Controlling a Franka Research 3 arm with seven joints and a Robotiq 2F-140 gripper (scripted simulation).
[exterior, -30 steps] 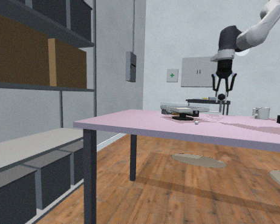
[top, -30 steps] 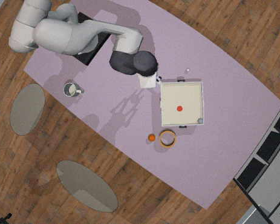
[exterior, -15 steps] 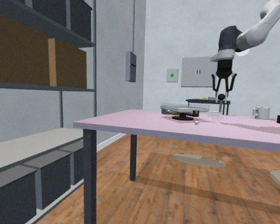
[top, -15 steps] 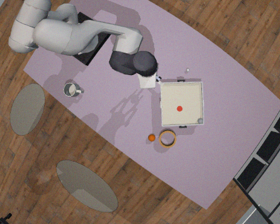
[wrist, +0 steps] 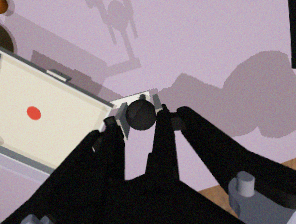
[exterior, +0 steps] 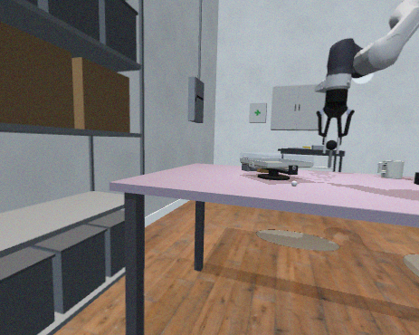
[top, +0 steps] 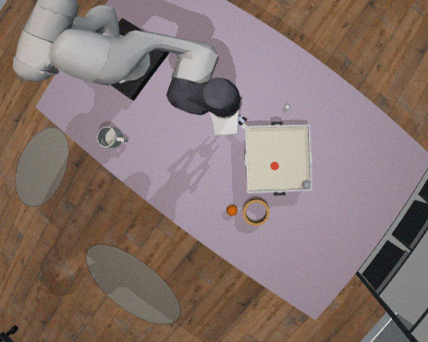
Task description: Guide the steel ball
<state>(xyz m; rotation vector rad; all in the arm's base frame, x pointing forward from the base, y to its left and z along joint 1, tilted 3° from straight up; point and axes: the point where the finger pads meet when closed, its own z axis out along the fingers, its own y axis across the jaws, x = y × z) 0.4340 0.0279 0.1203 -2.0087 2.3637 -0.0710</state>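
Note:
The square clear-lidded plate point(top: 263, 143) point(exterior: 266, 159) point(wrist: 65, 120) has a cream floor and sits on a black base on the pink table. Its printed red spot point(top: 275, 165) point(wrist: 33, 112) is near the middle. The steel ball point(top: 306, 184) rests in the plate's corner far from the spot, away from the arm. A black round knob point(exterior: 331, 145) point(wrist: 140, 115) stands on a post at the plate's corner nearest the arm. My gripper point(top: 240, 121) point(exterior: 332, 138) point(wrist: 141, 106) points straight down and is shut on this knob.
A small white ball point(top: 287, 106) point(exterior: 294, 183) lies on the table just off the plate's edge. An orange ball point(top: 231, 210) and a wooden ring point(top: 256, 212) lie close to the opposite side. A mug point(top: 108, 137) point(exterior: 390, 168) stands farther off.

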